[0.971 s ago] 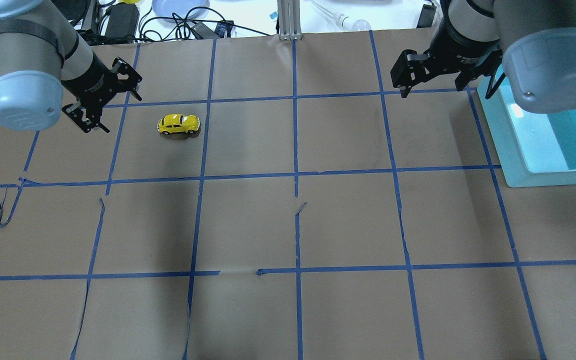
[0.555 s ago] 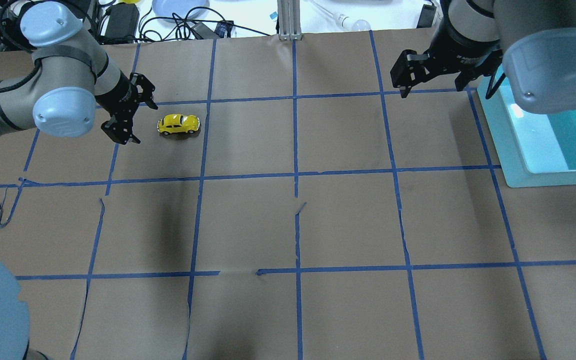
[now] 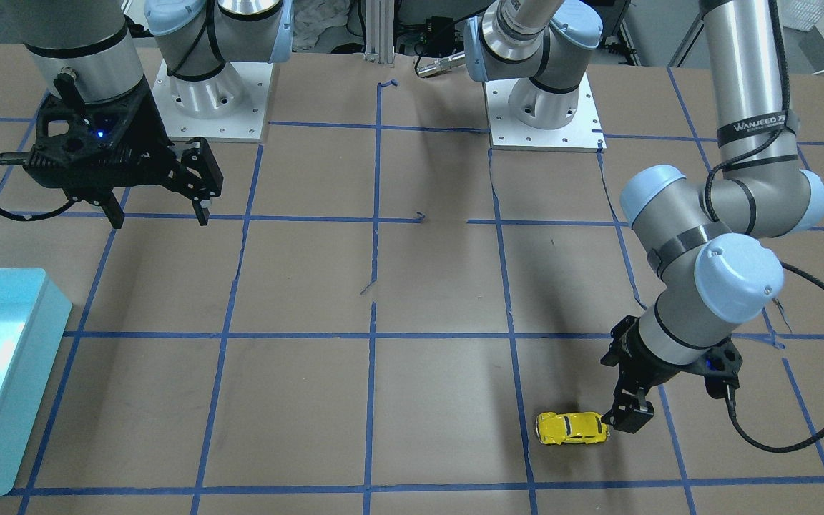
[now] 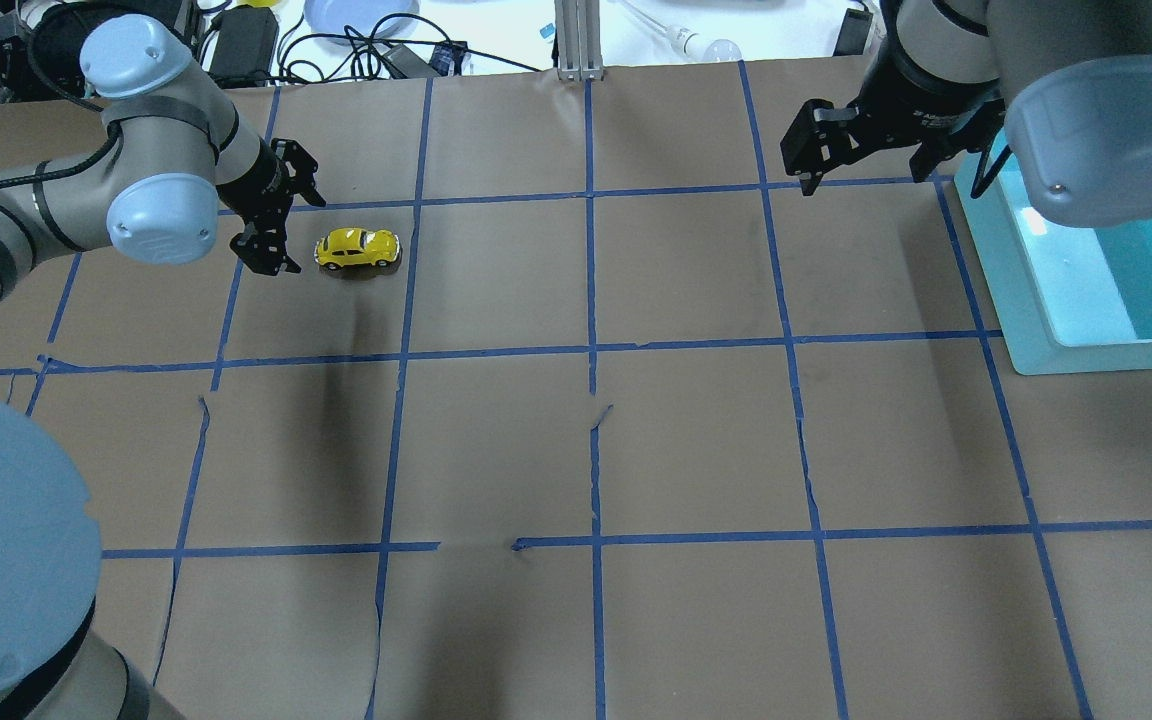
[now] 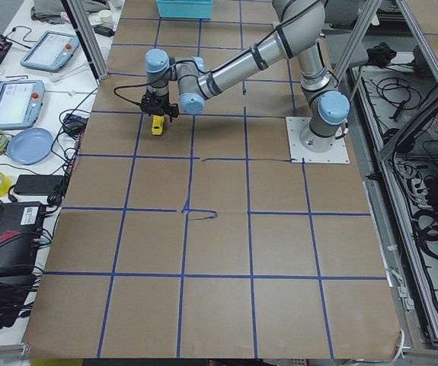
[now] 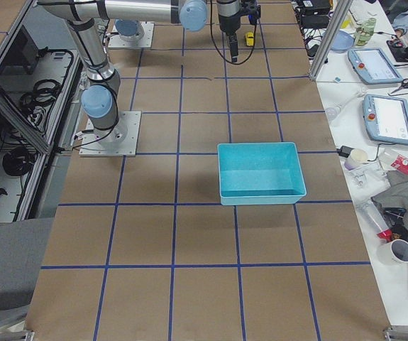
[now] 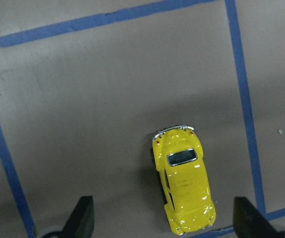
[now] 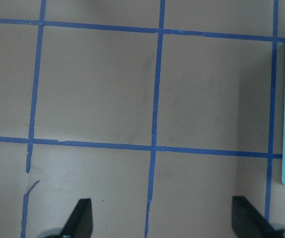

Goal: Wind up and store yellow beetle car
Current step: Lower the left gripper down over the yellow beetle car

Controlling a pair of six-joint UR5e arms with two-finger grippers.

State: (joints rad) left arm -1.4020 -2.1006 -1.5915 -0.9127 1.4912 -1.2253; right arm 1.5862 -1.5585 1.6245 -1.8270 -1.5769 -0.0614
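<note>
Brown paper is covering the surface, and the yellow beetle car is sitting on its wheels inside one blue-taped square, just ahead of the left jaws. Those jaws are standing wide apart and gripping nothing. In the left wrist view their two dark fingertips are showing at the bottom corners, and the car is lying lengthwise between them, nearer the one on that view's right. In the front-facing view one finger is sitting just beside the car's end, but whether it is touching cannot be told. The left arm is reaching out low over the surface, its wrist bending to tip the jaws down and in toward the car.

The right jaws are also spreading wide and holding nothing. They are hanging above bare paper and tape lines, well apart from the car. The right arm is pointing them straight down. A teal bin is lying just beside these jaws, its edge showing at the right margin of the right wrist view.
</note>
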